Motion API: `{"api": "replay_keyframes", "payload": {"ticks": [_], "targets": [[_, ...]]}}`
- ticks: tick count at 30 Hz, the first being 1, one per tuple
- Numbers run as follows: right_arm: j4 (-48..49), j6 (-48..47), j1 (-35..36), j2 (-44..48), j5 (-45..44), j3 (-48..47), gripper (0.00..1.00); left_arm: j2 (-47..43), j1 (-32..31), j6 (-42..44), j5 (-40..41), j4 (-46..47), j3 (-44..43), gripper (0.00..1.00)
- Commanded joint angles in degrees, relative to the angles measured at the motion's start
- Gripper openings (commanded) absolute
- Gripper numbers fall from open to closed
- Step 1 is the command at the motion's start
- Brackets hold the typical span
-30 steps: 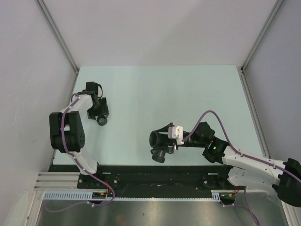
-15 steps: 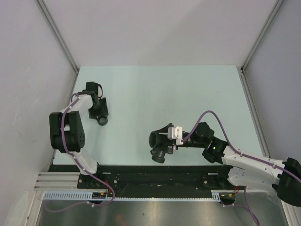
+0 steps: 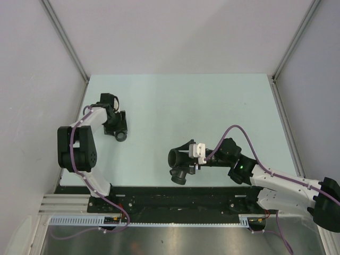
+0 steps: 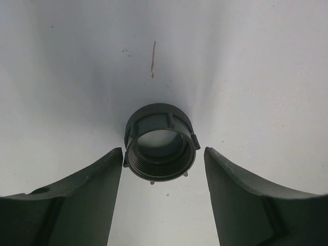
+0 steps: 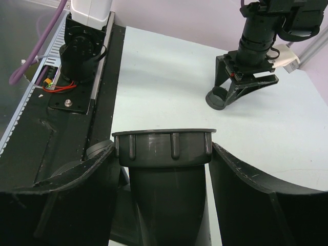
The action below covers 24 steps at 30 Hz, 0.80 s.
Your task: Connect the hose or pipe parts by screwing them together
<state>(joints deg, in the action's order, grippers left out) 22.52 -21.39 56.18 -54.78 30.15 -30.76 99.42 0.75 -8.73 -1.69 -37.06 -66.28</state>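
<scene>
1. Looking down from the top camera, I am seeing the left gripper [image 3: 120,130] hanging over the left side of the pale table [image 3: 212,106], with the small fitting [image 3: 122,137] lying at its tips. The right gripper [image 3: 183,158] is holding the Y-shaped fitting [image 3: 176,156] near the table's front edge, well apart from the small one. A purple cable [image 3: 234,130] is arching over the right arm, and a black rail [image 3: 175,196] is running along the front edge.
2. Switching to the left wrist, I am watching the small fitting [image 4: 160,148] lying on the table [image 4: 256,77], its round mouth turned toward the camera. It is sitting between the fingers [image 4: 77,205] of the left gripper [image 4: 163,154]. The jaws are standing wide, with a gap showing on each side. A thin dark scratch [image 4: 153,59] is marking the table beyond it.
3. Switching to the right wrist, I am seeing the right gripper [image 5: 163,151] pressing its fingers [image 5: 66,195] against both sides of the Y-shaped fitting's [image 5: 164,184] ribbed collar. Farther off, the left gripper [image 5: 243,89] is standing over the small fitting [image 5: 217,99]. On the left, the black rail [image 5: 61,133] is carrying the left arm's base [image 5: 82,48], with the purple cable [image 5: 51,28] and red wires [image 5: 57,86] beside it.
</scene>
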Motion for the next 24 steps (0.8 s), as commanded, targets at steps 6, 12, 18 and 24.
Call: {"api": "replay_keyframes", "payload": {"ticks": [6,12,18,24], "targets": [[2.53,-1.02,0.59,-0.15,-1.06,0.00,0.31,-1.68,-0.23,3.02,1.52,0.58,0.01,0.64],[2.35,-1.11,0.68,-0.06,-1.23,0.00,0.31,-0.19,-0.23,3.46,0.20,0.76,-0.87,0.58],[2.44,-1.11,0.77,-0.15,-1.32,-0.09,0.31,-0.10,-0.23,3.55,0.02,0.85,-0.34,0.55],[2.35,-1.11,0.95,-0.15,-1.41,0.00,0.31,-0.01,-0.23,3.63,0.02,0.85,-0.34,0.66]]}}
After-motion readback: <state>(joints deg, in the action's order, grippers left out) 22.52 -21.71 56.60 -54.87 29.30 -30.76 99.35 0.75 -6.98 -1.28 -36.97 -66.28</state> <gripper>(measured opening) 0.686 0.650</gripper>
